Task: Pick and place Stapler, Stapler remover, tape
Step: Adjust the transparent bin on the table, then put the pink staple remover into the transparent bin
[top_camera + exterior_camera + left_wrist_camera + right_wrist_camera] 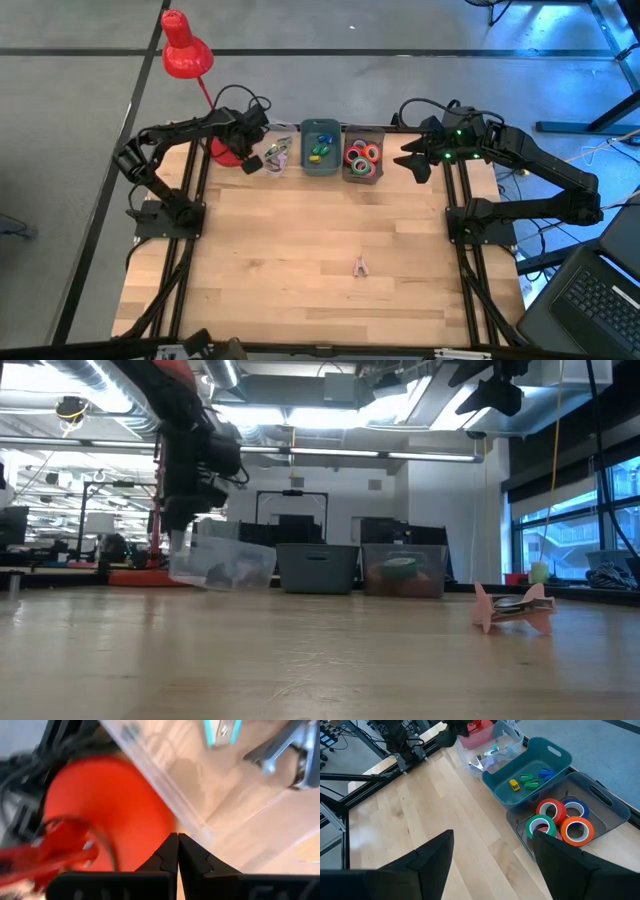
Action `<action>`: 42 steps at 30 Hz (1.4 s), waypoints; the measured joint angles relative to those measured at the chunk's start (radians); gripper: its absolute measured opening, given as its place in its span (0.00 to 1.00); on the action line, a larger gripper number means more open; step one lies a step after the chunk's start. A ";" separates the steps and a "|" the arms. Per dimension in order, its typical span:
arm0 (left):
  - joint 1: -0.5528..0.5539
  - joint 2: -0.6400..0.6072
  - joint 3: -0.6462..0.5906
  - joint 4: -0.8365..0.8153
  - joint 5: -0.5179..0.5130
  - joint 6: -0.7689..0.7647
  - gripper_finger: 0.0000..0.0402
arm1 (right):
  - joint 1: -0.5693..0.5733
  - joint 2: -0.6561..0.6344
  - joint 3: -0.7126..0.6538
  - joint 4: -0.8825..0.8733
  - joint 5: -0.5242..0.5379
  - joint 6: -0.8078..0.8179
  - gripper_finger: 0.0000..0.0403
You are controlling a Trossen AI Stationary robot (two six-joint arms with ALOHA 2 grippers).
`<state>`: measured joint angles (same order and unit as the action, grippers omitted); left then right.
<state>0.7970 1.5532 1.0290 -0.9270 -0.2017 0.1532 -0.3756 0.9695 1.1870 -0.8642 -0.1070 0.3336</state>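
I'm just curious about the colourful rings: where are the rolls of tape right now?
In the high view the tape sits in the grey bin at the table's far edge, just right of the teal bin, near the right pincer.

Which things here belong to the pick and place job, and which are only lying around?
Job:
- tape rolls in the grey bin
- pink staple remover alone on the table

Lying about:
- red lamp
- small coloured blocks in the teal bin
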 joint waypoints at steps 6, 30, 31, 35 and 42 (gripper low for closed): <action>-0.013 0.000 0.000 0.086 0.097 -0.009 0.00 | 0.000 0.000 0.000 0.000 0.001 0.001 0.68; -0.064 -0.030 -0.149 0.168 0.128 -0.128 0.00 | 0.000 0.000 0.000 -0.010 0.001 0.000 0.68; -0.072 -0.030 -0.148 0.194 0.138 -0.136 0.00 | 0.000 0.000 0.000 -0.010 0.001 0.000 0.68; -0.092 -0.031 -0.148 0.213 0.141 -0.141 0.00 | 0.000 0.000 0.000 -0.010 0.001 0.005 0.68; -0.142 -0.157 -0.148 0.021 0.055 -0.239 0.00 | 0.000 0.000 0.000 -0.069 -0.014 0.031 0.68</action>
<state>0.6548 1.3960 0.8806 -0.9063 -0.1468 -0.0863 -0.3756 0.9691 1.1870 -0.9330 -0.1211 0.3651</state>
